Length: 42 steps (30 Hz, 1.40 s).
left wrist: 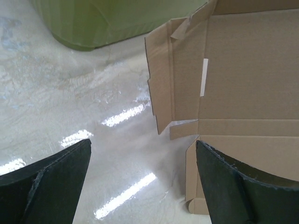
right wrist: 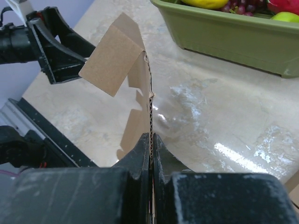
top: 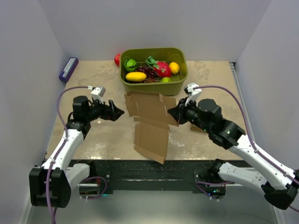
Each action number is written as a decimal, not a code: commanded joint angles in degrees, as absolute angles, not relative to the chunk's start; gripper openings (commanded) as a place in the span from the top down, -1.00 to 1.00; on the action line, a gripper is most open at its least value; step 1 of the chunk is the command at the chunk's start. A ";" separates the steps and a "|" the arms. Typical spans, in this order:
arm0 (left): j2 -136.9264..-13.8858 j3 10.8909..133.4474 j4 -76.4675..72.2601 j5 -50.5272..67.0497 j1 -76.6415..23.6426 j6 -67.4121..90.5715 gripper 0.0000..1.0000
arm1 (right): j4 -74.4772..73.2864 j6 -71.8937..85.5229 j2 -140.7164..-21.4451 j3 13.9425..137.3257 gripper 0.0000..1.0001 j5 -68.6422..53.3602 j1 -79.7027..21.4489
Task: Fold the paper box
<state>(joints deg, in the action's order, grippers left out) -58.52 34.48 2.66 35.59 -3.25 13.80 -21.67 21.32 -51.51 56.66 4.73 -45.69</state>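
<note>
Paper box (top: 150,126) mid-table, just before green bin (top: 180,85); panels mostly unfolded. Right gripper (top: 175,115) clamped on box's right edge. Left gripper (top: 117,112) spread wide, empty, beside left flaps. Step judged: early folding. Next move likely needs left grip on flap, bend along crease.

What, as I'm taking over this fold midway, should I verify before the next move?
1. Right end effector shut on the paper box edge: ok.
2. Left end effector open and empty: ok.
3. Left end effector facing the box's left flaps: ok.
4. Box lying flat on the table: not ok, gripped side raised.
5. Gap between box and green bin: cannot tell.
</note>
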 commanded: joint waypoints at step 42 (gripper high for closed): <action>-48.78 21.97 -32.34 44.47 -0.79 36.47 -0.67 | -21.88 25.67 -53.79 69.96 1.00 -16.44 -45.44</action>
<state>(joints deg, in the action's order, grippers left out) -49.15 22.57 -26.39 42.02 -1.15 34.74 -24.43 25.74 -54.96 69.12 -14.55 -45.67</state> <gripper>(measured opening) 0.893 0.015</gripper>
